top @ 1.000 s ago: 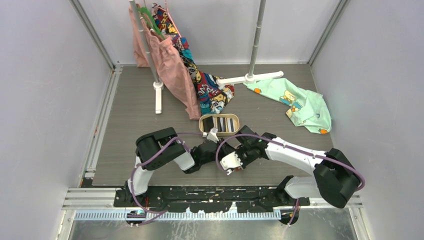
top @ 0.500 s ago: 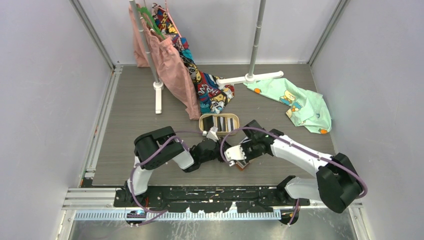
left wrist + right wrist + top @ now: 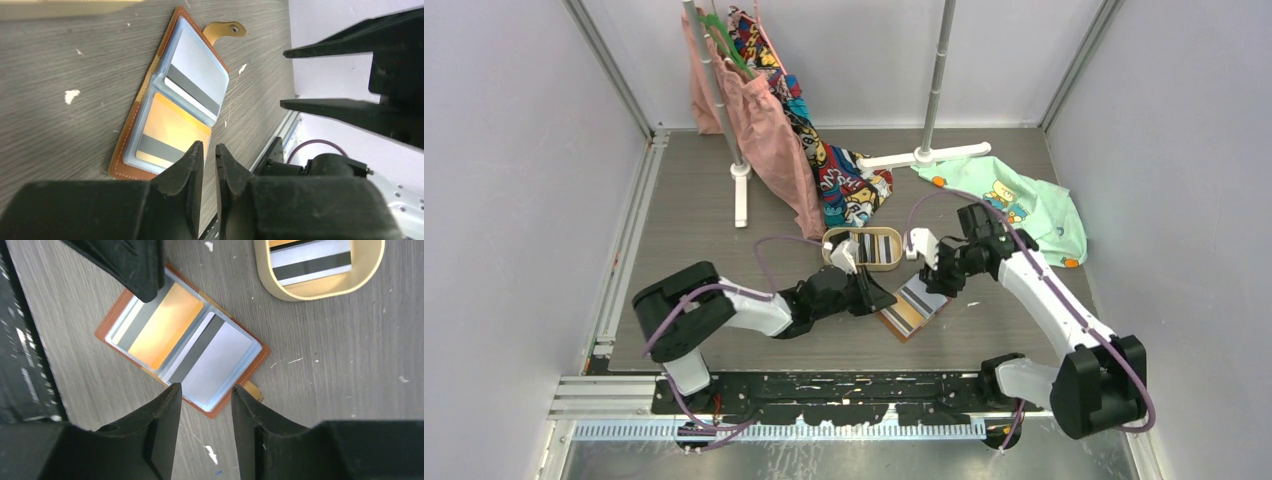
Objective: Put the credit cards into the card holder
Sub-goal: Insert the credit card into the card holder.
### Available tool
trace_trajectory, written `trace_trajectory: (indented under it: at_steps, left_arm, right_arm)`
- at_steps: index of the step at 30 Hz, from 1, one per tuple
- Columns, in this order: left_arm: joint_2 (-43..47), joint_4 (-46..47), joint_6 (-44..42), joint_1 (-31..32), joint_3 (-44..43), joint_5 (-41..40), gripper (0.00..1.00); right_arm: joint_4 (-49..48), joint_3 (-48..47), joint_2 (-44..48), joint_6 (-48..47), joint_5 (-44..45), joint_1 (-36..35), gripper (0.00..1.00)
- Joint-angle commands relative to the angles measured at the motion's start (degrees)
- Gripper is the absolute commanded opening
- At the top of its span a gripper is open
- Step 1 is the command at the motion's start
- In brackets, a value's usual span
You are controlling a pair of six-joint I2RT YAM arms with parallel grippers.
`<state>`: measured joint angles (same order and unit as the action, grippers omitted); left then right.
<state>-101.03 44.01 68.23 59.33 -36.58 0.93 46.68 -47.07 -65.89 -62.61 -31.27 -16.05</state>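
**A:** Top view, item count?

**B:** One card holder [image 3: 914, 308], open and flat on the table [image 3: 704, 260], close to its near edge and right of middle. One oval tray [image 3: 884, 268] lies just beyond it, toward mid-table, holding striped credit cards [image 3: 876, 247]. From here their number cannot be told, and any lettering is too small to read. The left gripper [image 3: 886, 300] reaches the holder's left end. The right gripper [image 3: 934, 278] hangs over its far right corner.

**A:** Left wrist?

**B:** Two cards sit in the holder's clear pockets, one orange card [image 3: 175, 125] and one pale grey card [image 3: 200, 62], each with a dark stripe. One snap tab [image 3: 222, 30] is at the far end. The left jaws are almost together, with a thin slit between them and the tips at the orange end. Whether they pinch the holder's edge cannot be told.

**A:** Right wrist?

**B:** Both pocketed cards are in view. The right jaws are partly apart and grip nothing, above the grey end. One finger [image 3: 132, 265] of the left gripper covers the orange corner. The tray is partly in view, with cards inside.
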Motion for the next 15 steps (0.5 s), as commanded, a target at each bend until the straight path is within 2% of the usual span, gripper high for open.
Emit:
trace_trajectory:
  at_steps: [1, 7, 9, 12, 13, 15]
  left_arm:
    - [9.35, -10.06, -15.03, -0.29, 0.51, -5.21, 0.16]
    - [23.70, -23.04, -31.65, -0.39, 1.50, -14.86, 0.18]
    - [27.64, -24.51, -34.79, -0.47, 3.08, -19.61, 0.35]
    - [32.24, -22.96, -36.88, -0.87, 6.54, -23.85, 0.71]
    - [33.46, -21.27, -37.37, -1.18, 8.17, -23.37, 0.78]
    - [35.35, -16.21, -38.10, -2.33, 11.24, -18.83, 0.81]
  right_arm:
    - [4.89, -6.81, -5.56, 11.96, -9.52, 4.05, 0.47]
    - [11.30, -12.71, -18.21, 18.71, -10.27, 6.55, 0.46]
    - [10.23, -13.18, -20.92, 22.02, -8.24, 6.59, 0.46]
    - [7.43, -13.31, -23.45, 26.19, -3.71, 6.56, 0.46]
    - [6.74, -13.31, -24.00, 27.13, -2.44, 6.57, 0.46]
    - [5.46, -13.11, -24.79, 28.40, -0.50, 6.52, 0.46]
